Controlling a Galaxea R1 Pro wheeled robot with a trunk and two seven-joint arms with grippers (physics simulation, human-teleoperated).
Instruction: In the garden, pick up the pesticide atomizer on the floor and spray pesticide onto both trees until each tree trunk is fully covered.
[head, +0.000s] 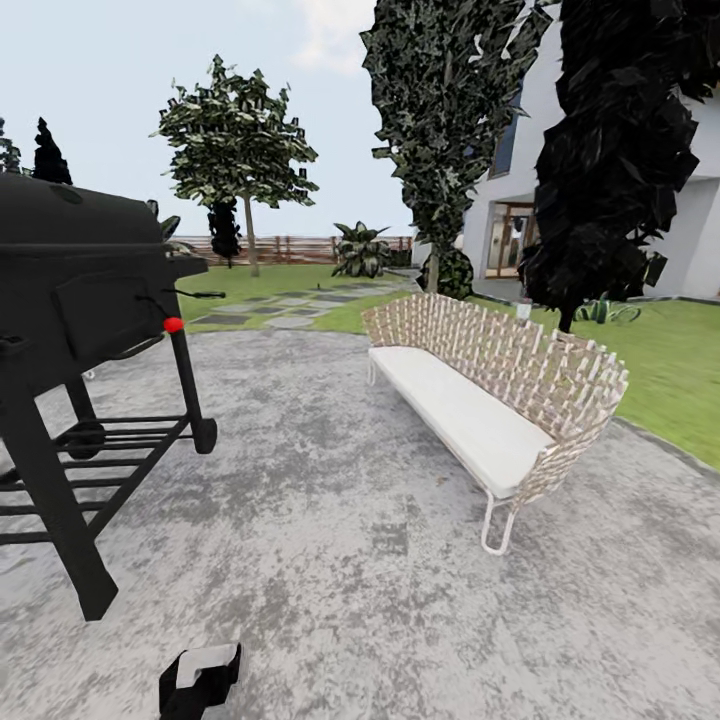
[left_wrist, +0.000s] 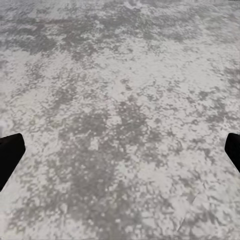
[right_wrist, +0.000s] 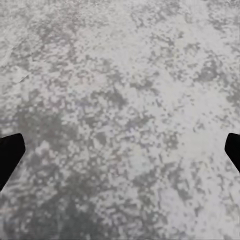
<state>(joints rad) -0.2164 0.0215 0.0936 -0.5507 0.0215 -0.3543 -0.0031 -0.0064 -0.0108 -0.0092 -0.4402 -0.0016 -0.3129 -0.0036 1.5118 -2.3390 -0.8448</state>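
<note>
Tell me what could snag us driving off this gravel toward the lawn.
The black grill stands close on the left; its leg or lower rack could catch the base. The wicker bench narrows the path on the right. Both grippers, left and right, hang open over gravel, holding nothing.

Ahead of you, the garden's lawn (head: 660, 360) lies green at far left and right. It runs back to a brown slat fence (head: 290, 247) and a white house (head: 478, 235) on the right. One tree (head: 238, 140) stands upright far off, left of centre, with a pale trunk (head: 250, 240) under dark green blocky leaves. A taller tree (head: 440, 110) rises nearer, to its right. Leaves hide most of its trunk.
</note>
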